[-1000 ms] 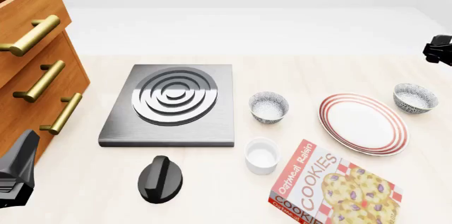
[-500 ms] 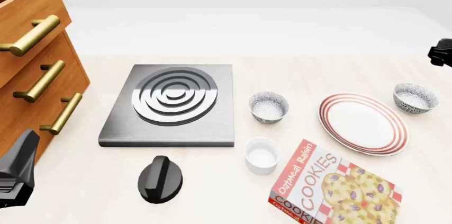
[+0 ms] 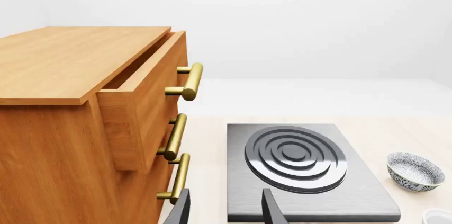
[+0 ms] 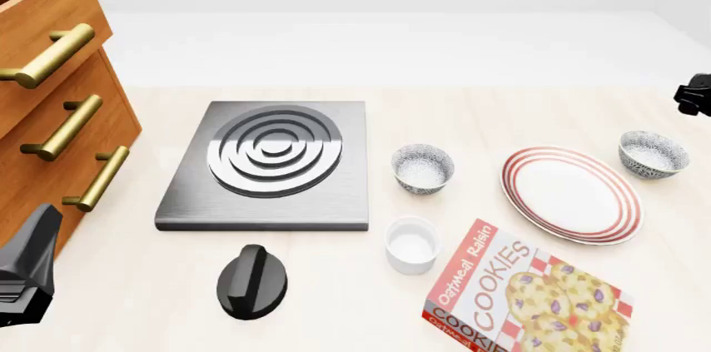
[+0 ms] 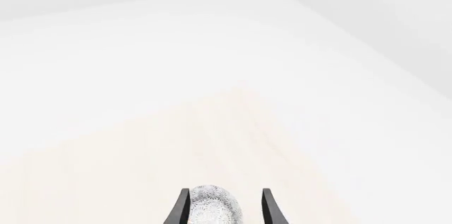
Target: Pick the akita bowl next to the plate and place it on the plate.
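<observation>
The akita bowl (image 4: 652,154) is seen just below the right gripper (image 5: 226,208), framed between its spread, released fingers and not touched; it stands just beside the plate (image 4: 572,194), on the plate's far right. Bowl and plate are both seen holding nothing. The left gripper (image 3: 224,211) is parted too — nothing is grasped.

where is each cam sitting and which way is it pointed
Front view: high on the arms' side, looking forward and down at the table; left arm and right arm at the edges.
Left wrist view: behind the open left claw, facing the drawer cabinet and stove plate.
Right wrist view: behind the open right claw, an akita bowl between its fingers.
Front and left wrist views share the stove plate.
</observation>
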`<control>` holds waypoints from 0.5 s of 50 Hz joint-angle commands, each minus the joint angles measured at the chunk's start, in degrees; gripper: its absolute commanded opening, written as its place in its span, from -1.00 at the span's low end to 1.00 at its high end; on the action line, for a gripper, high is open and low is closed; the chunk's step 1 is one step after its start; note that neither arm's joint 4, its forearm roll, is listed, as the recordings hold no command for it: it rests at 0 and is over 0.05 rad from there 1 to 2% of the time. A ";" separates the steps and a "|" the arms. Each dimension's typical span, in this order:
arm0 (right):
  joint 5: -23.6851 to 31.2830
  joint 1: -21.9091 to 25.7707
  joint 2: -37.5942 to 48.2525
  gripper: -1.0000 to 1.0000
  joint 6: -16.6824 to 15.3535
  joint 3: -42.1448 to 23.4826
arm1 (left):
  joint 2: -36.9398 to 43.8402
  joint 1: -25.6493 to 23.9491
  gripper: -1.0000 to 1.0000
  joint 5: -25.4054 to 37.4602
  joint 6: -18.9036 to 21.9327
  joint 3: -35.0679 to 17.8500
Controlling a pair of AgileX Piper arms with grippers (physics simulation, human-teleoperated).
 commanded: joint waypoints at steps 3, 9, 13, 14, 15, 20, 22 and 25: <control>-0.54 -0.58 2.05 1.00 0.16 -0.32 | 0.00 0.00 1.00 0.00 0.00 0.00; -0.93 -0.72 3.23 1.00 0.31 -0.35 | 0.00 0.00 1.00 0.00 0.00 0.00; -0.87 -0.75 3.53 1.00 0.42 -0.38 | 0.00 0.00 1.00 0.00 0.00 0.00; -0.80 -0.75 3.68 1.00 0.46 -0.52 | 0.00 0.00 1.00 0.00 0.00 0.00; -0.79 -0.76 3.83 1.00 0.49 -0.61 | 0.00 0.00 1.00 0.00 0.00 0.00; -0.83 -0.86 4.56 1.00 0.71 -0.90 | 0.00 0.00 1.00 0.00 0.00 0.00; -1.03 -0.95 5.21 1.00 0.81 -1.00 | 0.00 0.00 1.00 0.00 0.00 0.00; -1.24 -1.03 5.68 1.00 0.85 -0.94 | 0.00 0.00 1.00 0.00 0.00 0.00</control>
